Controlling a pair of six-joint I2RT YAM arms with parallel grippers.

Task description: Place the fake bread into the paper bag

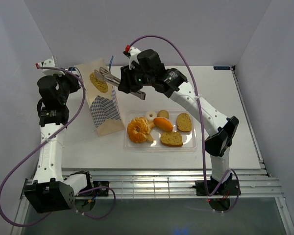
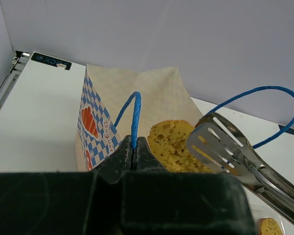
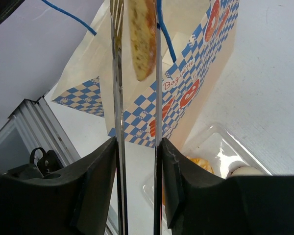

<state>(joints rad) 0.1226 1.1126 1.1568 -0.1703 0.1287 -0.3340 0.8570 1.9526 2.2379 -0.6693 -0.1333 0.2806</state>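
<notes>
Left gripper clenched on one blue cord handle of the paper bag, which stands upright on the table. Right gripper grasps metal tongs; a brown toast slice sits between their blades at the bag's open mouth. Other fake bread lies in the clear tray, just beside the bag

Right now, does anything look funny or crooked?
Nothing spilled or broken. One toast slice hangs in metal tongs at the mouth of the paper bag, away from the other bread in the tray. The left pincer pinches one blue handle; the other handle loops free.
</notes>
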